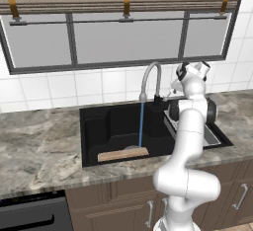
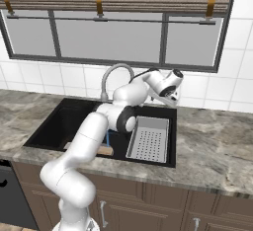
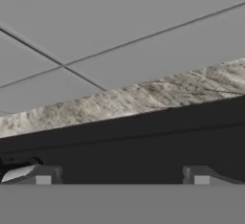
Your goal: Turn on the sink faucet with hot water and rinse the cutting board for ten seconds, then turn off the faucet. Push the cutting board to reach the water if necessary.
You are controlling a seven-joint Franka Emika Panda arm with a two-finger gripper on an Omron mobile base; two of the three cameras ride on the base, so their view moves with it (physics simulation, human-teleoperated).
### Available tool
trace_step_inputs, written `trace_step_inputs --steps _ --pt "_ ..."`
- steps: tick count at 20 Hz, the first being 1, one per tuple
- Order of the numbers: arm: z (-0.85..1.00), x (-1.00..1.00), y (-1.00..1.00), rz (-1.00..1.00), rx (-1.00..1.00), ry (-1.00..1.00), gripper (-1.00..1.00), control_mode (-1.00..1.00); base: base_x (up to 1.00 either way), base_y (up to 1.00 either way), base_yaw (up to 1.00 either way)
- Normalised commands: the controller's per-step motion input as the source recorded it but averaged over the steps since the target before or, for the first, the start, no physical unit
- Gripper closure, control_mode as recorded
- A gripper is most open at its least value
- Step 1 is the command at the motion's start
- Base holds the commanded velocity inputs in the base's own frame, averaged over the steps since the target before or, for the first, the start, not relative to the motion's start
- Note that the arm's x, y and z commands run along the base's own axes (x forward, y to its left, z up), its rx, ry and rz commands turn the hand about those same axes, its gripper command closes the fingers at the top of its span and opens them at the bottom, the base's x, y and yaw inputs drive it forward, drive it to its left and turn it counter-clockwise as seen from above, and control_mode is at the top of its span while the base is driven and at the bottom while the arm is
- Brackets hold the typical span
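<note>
Right now the water (image 1: 141, 124) is running in a thin blue stream from the faucet (image 1: 149, 79) onto the cutting board (image 1: 123, 154), which lies flat at the front of the sink (image 1: 94, 131), long axis across the basin. Your gripper (image 3: 122, 175) is up behind the basin by the tiled wall, fingers (image 3: 36, 174) spread wide and holding nothing. What matters for you: the faucet's dark base and handle sit just beside the hand, so the shut-off, once the rinse is done, looks like a short reach, with the board well below and toward you
</note>
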Motion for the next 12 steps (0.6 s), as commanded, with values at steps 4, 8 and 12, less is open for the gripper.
trace_step_inputs --steps 4,8,12 --pt "-0.14 -0.27 0.01 0.0 0.0 0.0 -1.0 -1.0 0.0 0.0 0.0" --pt "-0.06 -0.22 0.03 0.0 0.0 0.0 -1.0 -1.0 0.0 0.0 0.0" --pt "0.0 0.0 0.01 0.0 0.0 0.0 -1.0 -1.0 0.0 0.0 0.0"
